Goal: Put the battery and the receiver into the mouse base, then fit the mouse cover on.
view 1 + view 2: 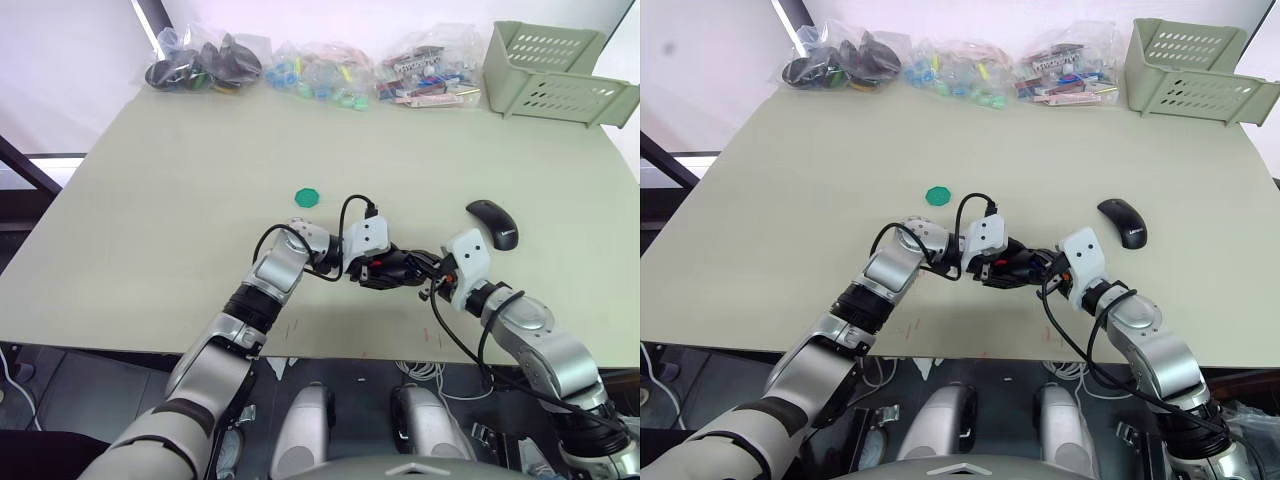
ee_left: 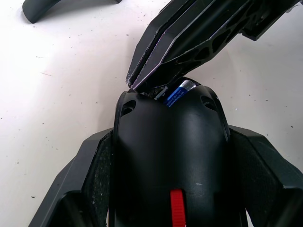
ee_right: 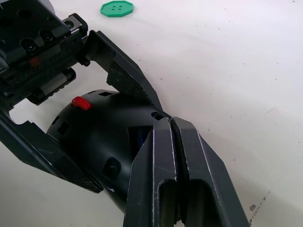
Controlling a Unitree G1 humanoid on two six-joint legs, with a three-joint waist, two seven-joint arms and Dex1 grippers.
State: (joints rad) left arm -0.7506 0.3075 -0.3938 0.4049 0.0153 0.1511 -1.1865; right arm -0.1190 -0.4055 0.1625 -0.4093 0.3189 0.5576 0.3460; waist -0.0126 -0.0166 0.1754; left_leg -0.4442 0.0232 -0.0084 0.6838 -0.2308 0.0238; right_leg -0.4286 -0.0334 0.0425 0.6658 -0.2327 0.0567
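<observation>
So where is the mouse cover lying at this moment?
The mouse cover lies on the table on the robot's right side, just beyond the right gripper, apart from the mouse base.

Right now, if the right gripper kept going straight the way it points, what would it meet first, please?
The right gripper, fingers pressed together, points into the mouse base held by the left gripper; it would likely meet the battery inside first, though depth is unclear.
</observation>
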